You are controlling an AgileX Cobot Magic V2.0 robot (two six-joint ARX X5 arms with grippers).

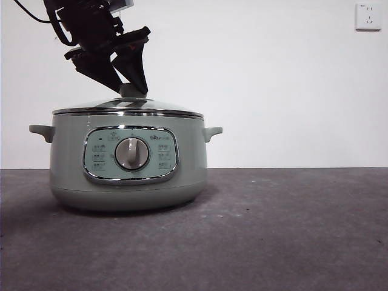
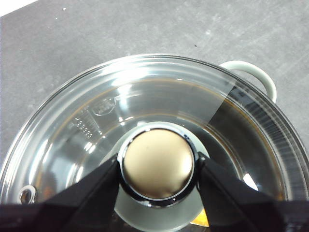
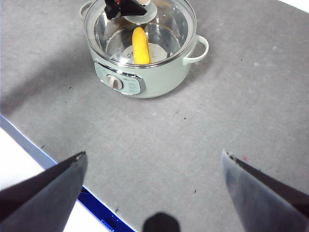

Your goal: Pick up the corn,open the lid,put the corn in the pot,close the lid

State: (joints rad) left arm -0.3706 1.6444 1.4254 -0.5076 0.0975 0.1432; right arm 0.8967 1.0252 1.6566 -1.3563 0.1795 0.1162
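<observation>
Corn (image 3: 140,45) visible only from above

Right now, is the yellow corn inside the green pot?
Inside. The yellow corn cob lies in the sage-green electric pot, under its glass lid.

The corn (image 3: 140,45) lies in the pot (image 1: 128,160), the lid (image 1: 128,107) on top

You can make out a small brand mark on the pot's (image 1: 128,159) control panel (image 1: 130,154), right of the top button, too blurred to read. Embossed marks on the lid's (image 2: 96,121) glass are illegible too.
</observation>
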